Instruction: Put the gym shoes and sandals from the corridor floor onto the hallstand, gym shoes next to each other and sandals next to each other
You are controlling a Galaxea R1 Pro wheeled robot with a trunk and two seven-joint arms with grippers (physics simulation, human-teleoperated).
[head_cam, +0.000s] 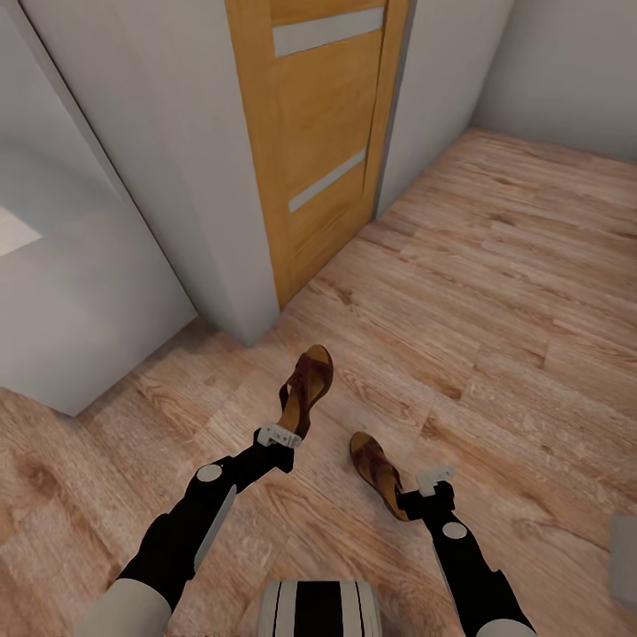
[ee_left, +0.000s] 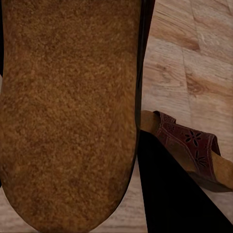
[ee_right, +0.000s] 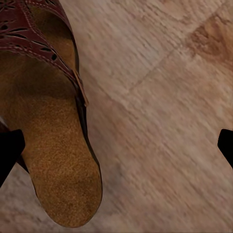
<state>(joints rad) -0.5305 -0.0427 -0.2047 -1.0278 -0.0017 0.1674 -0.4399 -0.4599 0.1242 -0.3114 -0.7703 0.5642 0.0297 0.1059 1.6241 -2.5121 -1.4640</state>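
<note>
Sandals (head_cam: pixel 307 382) (head_cam: pixel 375 471): left wrist view adds second sandal's cut-out strap (ee_left: pixel 187 141) (dark red).

Matt grained wood floor (head_cam: pixel 495 292); sandals (head_cam: pixel 376 473) of perforated leather, suede-rough footbeds.

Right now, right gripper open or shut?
Open. In the right wrist view the right gripper has its dark fingertips far apart, with bare corridor floor between them; the sandal lies by one, unclamped.
</note>
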